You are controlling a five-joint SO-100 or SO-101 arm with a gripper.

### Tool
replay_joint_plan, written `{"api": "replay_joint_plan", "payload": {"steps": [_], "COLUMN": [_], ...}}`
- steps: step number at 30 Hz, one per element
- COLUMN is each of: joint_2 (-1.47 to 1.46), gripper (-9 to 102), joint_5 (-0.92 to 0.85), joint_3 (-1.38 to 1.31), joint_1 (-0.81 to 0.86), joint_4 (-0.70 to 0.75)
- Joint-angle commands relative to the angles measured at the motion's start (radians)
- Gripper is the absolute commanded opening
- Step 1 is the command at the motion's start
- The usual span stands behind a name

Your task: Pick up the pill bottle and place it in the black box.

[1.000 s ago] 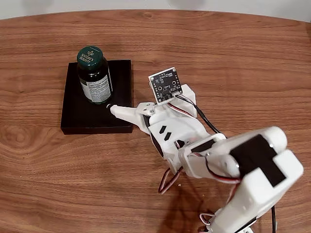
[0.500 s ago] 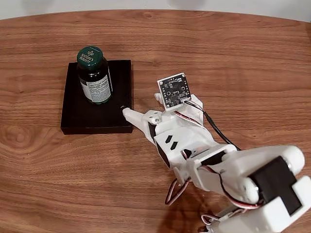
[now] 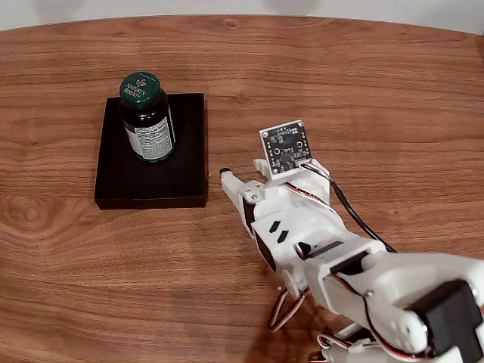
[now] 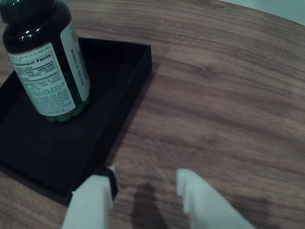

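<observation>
The pill bottle (image 3: 147, 121), dark green with a green printed cap and a pale label, stands upright inside the black box (image 3: 185, 151), toward its back left in the fixed view. My gripper (image 3: 238, 172) hovers over bare wood just right of the box's front right corner, apart from the bottle. In the wrist view the pill bottle (image 4: 45, 62) stands at the upper left on the floor of the black box (image 4: 47, 148). My gripper (image 4: 145, 183) is open with nothing between its white fingers (image 4: 93, 195), beside the box's near corner.
Brown wood-grain table (image 3: 340, 83) stretches around the box, with free room at the back, right and front left. The arm's white body (image 3: 325, 249) and its wires fill the front right. A small camera board (image 3: 286, 149) sits on the wrist.
The gripper has drawn back to the right, from over the box's front right part to the bare table beside it. The bottle has stayed put in the box.
</observation>
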Motion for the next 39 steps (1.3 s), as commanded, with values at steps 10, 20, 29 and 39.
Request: {"api": "replay_joint_plan", "payload": {"steps": [10,20,29,39], "joint_2": [0.316,0.569,0.746,0.985], "gripper": [1,0,0,0], "joint_5": [-0.031,-0.094,-0.153,-0.091], "joint_3": [0.115,0.12,0.124,0.135], "joint_1": [0.034,0.069,0.072,0.098], "joint_4": [0.176,0.494,0.752,1.143]}}
